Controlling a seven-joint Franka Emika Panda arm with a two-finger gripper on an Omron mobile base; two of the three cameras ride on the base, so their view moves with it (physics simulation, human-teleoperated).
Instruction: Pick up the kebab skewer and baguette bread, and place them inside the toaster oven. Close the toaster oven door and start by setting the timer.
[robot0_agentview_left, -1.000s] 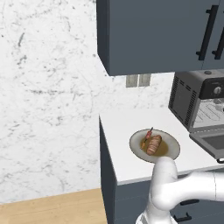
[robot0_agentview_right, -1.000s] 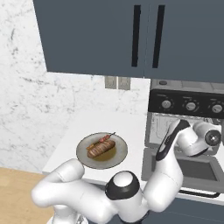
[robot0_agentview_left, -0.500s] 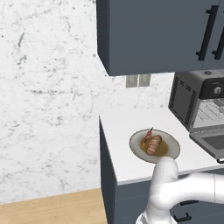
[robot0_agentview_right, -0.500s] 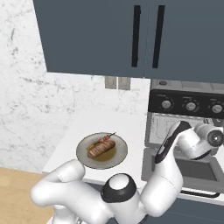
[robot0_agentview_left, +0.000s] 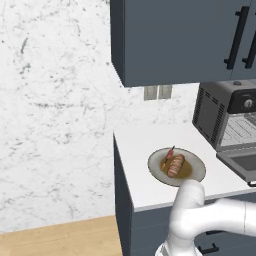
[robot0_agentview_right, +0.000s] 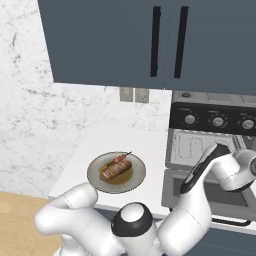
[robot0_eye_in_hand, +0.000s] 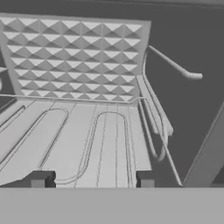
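The claw (robot0_eye_in_hand: 92, 178) sits inside the toaster oven (robot0_agentview_right: 215, 150) over its wire rack (robot0_eye_in_hand: 87, 140), its tips part-way apart on nothing, while kebab skewer (robot0_agentview_right: 116, 160) and baguette bread (robot0_agentview_right: 115, 170) wait on the plate (robot0_agentview_right: 95, 176) on the desk (robot0_agentview_left: 145, 190) — better back out squarely, clear of the toaster oven door (robot0_agentview_right: 210, 200).

White marble wall (robot0_agentview_left: 55, 115), wood floor (robot0_agentview_left: 60, 240). Dark blue-grey wall cabinets (robot0_agentview_right: 110, 40) with black bar handles (robot0_agentview_right: 156, 40). White counter (robot0_agentview_left: 145, 145) on dark base, outlet plate (robot0_agentview_left: 157, 92) behind it.
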